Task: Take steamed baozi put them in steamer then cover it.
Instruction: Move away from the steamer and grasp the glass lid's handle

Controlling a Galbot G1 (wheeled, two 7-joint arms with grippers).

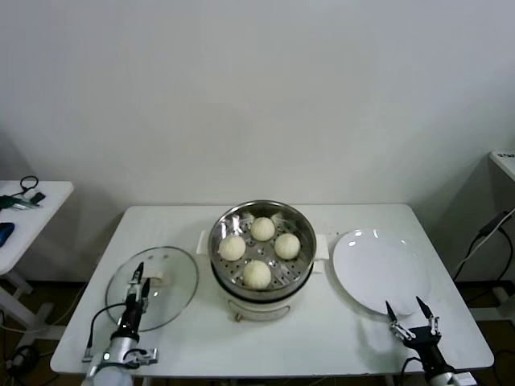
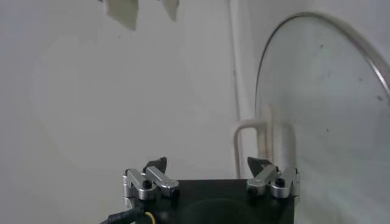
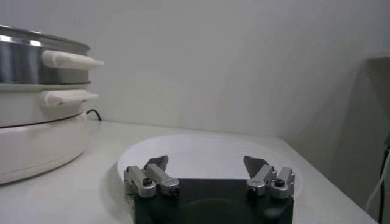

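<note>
While all four steamed baozi (image 1: 259, 250) lie inside the steamer (image 1: 261, 283) at the table's (image 1: 201, 338) middle, the left gripper (image 1: 139, 276) hovers open over the glass lid (image 1: 169, 281), and the right gripper (image 1: 410, 313) waits open at the near edge of the white plate (image 1: 374, 269).

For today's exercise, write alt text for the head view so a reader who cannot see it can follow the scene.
Four baozi sit inside the uncovered steamer at the centre of a white table. A glass lid lies to its left and an empty white plate to its right. The open left gripper is over the lid's near edge; the open right gripper is at the plate's near edge.
</note>
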